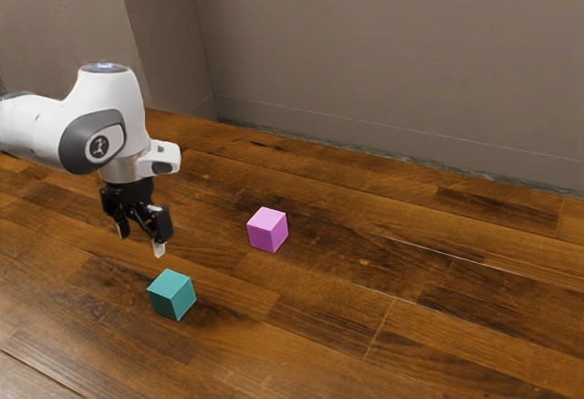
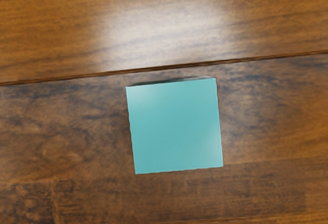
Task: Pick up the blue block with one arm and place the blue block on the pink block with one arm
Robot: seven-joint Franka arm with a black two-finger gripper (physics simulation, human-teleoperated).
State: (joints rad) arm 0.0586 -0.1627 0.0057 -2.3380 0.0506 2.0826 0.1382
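The gripper (image 1: 140, 239) is seen hanging above the wooden table (image 1: 438, 262), its jaws spread apart and released, with nothing held between them. The blue block (image 1: 172, 294) is set flat on the table just below the gripper and apart from it, untouched by the fingers. In the wrist view, the blue block (image 2: 175, 126) is shown from above, directly under the hand. The pink block (image 1: 267, 229) is placed on the table near the blue block, toward the exterior view's right and farther back.
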